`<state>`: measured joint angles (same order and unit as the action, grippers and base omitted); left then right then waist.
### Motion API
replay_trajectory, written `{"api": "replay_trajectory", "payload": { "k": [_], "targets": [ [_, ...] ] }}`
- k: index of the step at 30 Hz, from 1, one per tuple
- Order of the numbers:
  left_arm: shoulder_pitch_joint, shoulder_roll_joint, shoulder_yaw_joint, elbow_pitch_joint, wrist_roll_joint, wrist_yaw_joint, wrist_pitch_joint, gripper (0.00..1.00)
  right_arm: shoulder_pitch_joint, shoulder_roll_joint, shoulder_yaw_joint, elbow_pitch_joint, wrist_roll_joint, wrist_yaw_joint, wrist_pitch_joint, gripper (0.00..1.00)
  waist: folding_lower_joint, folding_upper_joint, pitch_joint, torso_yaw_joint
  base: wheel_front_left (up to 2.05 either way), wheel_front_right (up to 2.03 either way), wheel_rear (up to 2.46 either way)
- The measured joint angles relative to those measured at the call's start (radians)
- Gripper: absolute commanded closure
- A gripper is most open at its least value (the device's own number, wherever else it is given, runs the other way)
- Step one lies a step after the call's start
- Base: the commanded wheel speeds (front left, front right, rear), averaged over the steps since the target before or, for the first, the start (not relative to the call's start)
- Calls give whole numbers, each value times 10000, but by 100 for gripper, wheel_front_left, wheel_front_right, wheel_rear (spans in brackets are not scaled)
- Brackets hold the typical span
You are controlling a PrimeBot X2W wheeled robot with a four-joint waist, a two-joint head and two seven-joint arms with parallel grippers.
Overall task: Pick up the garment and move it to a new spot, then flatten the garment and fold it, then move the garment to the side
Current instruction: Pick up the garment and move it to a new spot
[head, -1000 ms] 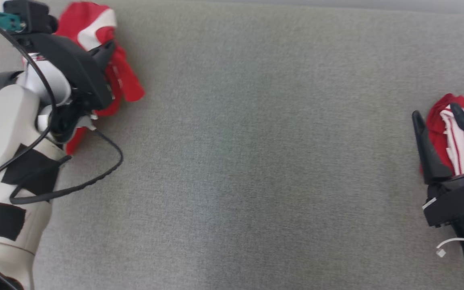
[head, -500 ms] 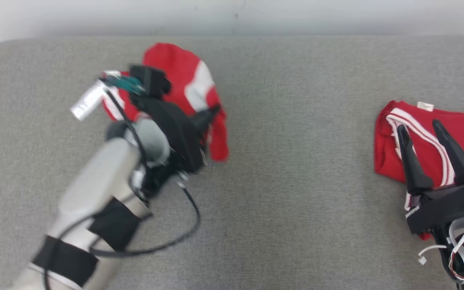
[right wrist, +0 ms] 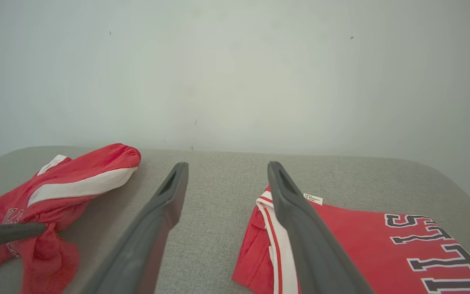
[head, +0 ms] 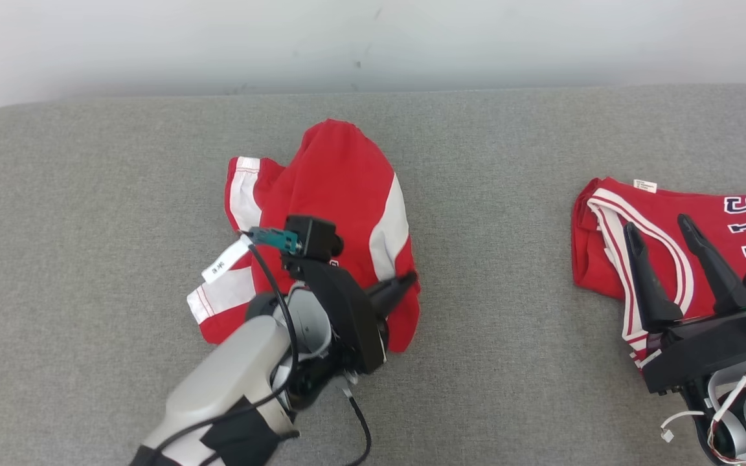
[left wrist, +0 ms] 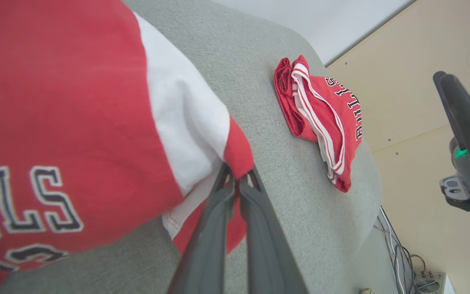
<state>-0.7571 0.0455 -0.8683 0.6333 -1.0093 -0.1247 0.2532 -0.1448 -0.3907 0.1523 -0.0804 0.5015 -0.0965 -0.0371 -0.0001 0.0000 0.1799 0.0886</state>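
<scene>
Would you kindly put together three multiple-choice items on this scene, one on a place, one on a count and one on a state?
1. Where does the lettered jersey lie on the grey cushion?
A. toward the robot's right
B. at the robot's far left
C. under the left forearm

2. How many red garments are in view?
A. one
B. two
C. four

3. How is the left gripper?
A. wide open over bare cushion
B. shut on the crumpled garment
C. open around the jersey

Key:
1 A, it lies at the right of the head view.
2 B, there are the jersey and the crumpled garment.
3 B, the left wrist view shows it pinching red cloth.
</scene>
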Motion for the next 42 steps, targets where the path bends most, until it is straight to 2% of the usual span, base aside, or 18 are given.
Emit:
{"api": "replay_trajectory", "payload": {
  "k": [13, 18, 22, 23, 24, 31, 37, 42],
  "targets": [
    [843, -17, -1881, -880, -263, 0, -117, 100, 172, 31, -67, 313, 59, 31, -268, 0, 0, 0, -233, -2, 0, 0, 0],
    [1231, 29, -2778, -1691, -756, 2, -242, 100, 166, 153, 59, 391, 88, 102, -336, 0, 1, 0, -302, 8, 0, 0, 0],
    [1353, 23, -3260, -1797, -842, 2, -276, 100, 162, 150, 59, 447, 88, 146, -351, 0, 2, 0, -331, 4, 0, 0, 0],
    [1353, 23, -3323, -1718, -830, 2, -387, 89, 159, 150, 59, 454, 88, 148, -357, 0, 1, 0, -336, 4, 0, 0, 0],
    [1353, 25, -3340, -1630, -821, 2, -493, 0, 159, 150, 59, 462, 88, 150, -385, 0, 1, 0, -341, 4, 0, 0, 0],
    [1267, 33, -3179, -1555, -913, 29, -1016, 0, 190, 136, -33, 635, 102, 173, -453, 0, 2, 0, -440, 67, 0, 0, 0],
    [1064, 58, -2424, -1333, -686, 416, -1787, 0, 463, 159, -144, 782, 265, 173, -616, 0, 1, 0, -652, 239, 0, 0, 0],
    [947, 859, -1965, -959, -500, 966, -2278, 0, 727, 316, -127, 807, 330, 173, -700, 0, 1, 0, -797, 478, 0, 0, 0]
  ]
}}
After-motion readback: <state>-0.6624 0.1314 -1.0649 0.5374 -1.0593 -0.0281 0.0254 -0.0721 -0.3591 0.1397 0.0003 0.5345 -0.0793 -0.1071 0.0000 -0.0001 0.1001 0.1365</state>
